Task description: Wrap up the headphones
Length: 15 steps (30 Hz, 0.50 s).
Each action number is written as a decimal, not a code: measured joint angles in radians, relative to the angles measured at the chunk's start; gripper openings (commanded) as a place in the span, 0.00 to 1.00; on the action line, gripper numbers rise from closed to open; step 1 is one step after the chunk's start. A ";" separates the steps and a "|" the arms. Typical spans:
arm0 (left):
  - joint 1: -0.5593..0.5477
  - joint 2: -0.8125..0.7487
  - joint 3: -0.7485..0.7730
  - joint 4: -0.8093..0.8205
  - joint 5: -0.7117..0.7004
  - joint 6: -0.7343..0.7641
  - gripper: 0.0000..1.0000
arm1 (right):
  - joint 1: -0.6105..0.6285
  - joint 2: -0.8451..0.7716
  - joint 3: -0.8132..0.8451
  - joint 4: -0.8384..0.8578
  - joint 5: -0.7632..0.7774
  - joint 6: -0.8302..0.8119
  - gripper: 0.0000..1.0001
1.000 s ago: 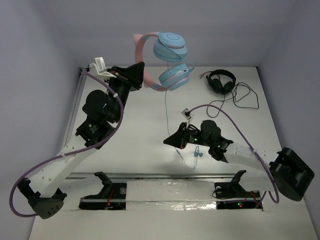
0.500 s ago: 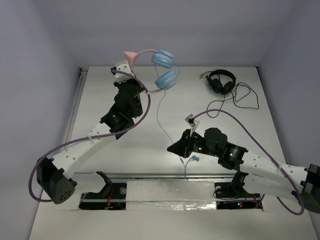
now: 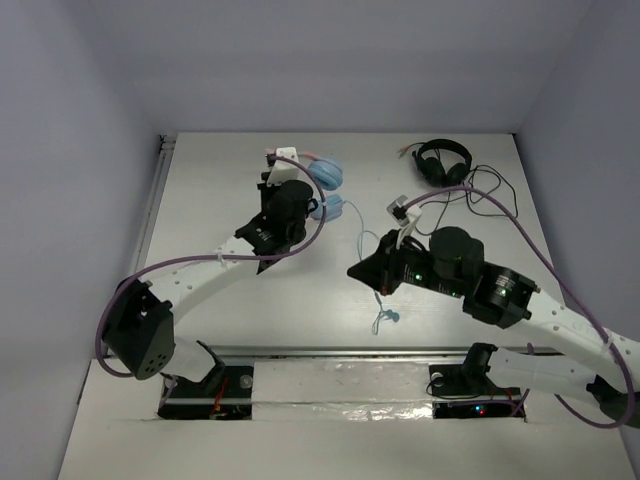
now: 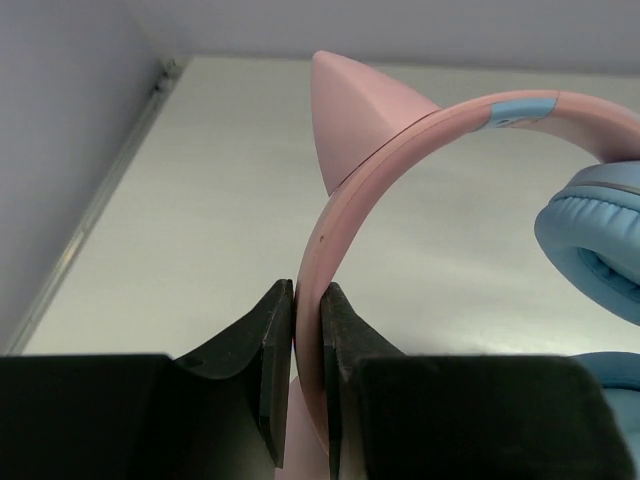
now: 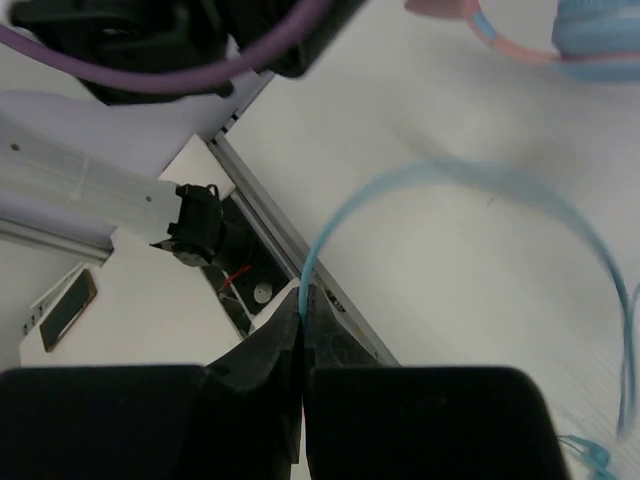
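Note:
The headphones (image 3: pixel 326 176) have light blue ear cups and a pink headband, and are held in the air above the table's back middle. My left gripper (image 3: pixel 300 186) is shut on the pink headband (image 4: pixel 400 130), just below a cat ear (image 4: pixel 350 110). Both blue ear cups show in part at the right of the left wrist view. The thin light-blue cable (image 3: pixel 366 240) curves from the cups to my right gripper (image 3: pixel 360 272). That gripper (image 5: pixel 302 295) is shut on the cable (image 5: pixel 450 175). The cable's loose end (image 3: pixel 385 318) lies on the table below it.
Smaller black headphones (image 3: pixel 443 162) with a looping black cable (image 3: pixel 490 195) lie at the back right. A metal rail (image 3: pixel 330 352) runs along the table's near edge. Another rail (image 3: pixel 155 200) runs down the left side by the wall.
My left arm has brought the headphones down from high at the back to about a hand's length above the table and nearer the middle. My right gripper has moved slightly right and back, still holding the cable.

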 measured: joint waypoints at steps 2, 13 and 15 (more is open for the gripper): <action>0.014 0.003 -0.013 -0.058 0.027 -0.060 0.00 | 0.000 0.018 0.066 -0.035 -0.005 -0.016 0.00; 0.166 -0.006 0.020 -0.162 0.380 -0.314 0.00 | 0.053 0.066 0.029 -0.100 -0.057 -0.019 0.00; 0.200 -0.031 0.023 -0.171 0.476 -0.345 0.00 | 0.055 0.056 -0.019 -0.095 -0.052 -0.014 0.00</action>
